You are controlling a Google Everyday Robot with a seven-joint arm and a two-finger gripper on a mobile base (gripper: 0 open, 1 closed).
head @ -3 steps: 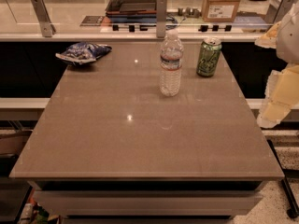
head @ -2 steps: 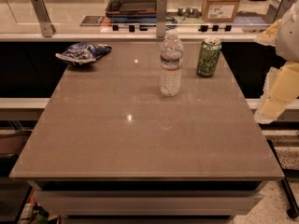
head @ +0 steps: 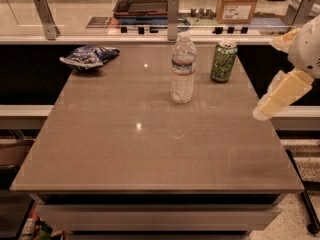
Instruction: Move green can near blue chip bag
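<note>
The green can stands upright at the table's far right, near the back edge. The blue chip bag lies crumpled at the far left corner of the table, well apart from the can. My gripper hangs at the right edge of the view, just off the table's right side. It is to the right of the can, nearer the camera, and touches nothing.
A clear water bottle stands upright just left of the can, between it and the bag. The brown table fills the view. Behind it runs a counter with metal posts, a dark tray and a cardboard box.
My gripper and arm have shifted slightly left, toward the table's right edge. The can, the bottle and the bag have not moved.
</note>
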